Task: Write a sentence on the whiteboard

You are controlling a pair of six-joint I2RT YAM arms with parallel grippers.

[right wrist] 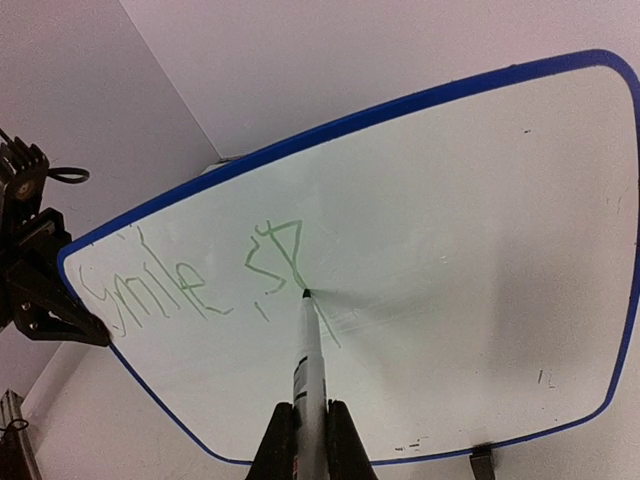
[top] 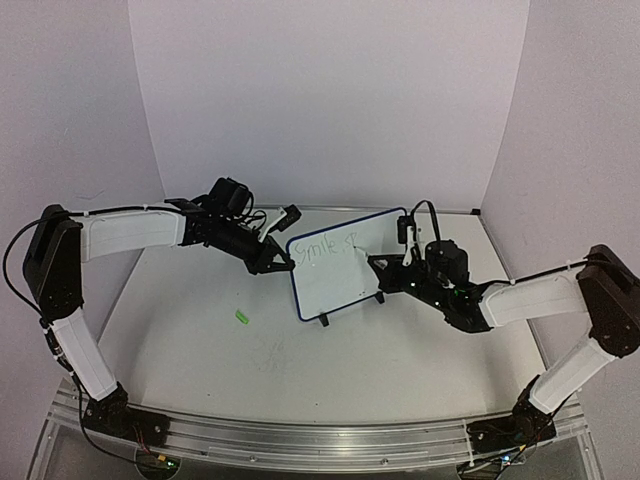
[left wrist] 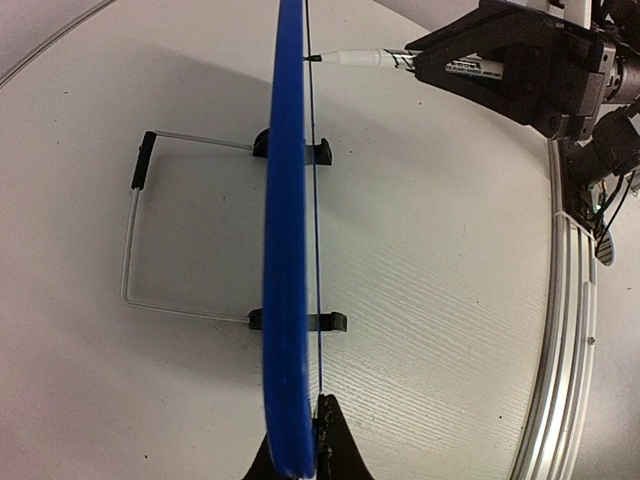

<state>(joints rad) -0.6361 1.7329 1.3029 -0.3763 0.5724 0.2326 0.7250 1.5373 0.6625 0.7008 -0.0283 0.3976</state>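
The green handwritten sentence [right wrist: 195,282] on the whiteboard [right wrist: 480,240] reads "Smile sp"; print on the marker [right wrist: 309,350] barrel is unreadable.

Whiteboard [left wrist: 288,250] top in view.

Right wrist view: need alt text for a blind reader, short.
The right gripper holds a marker with its tip against the blue-framed whiteboard, at the end of an unfinished green sentence reading roughly "Smile sp". The left gripper clamps the board's left edge, with a pale wall behind.
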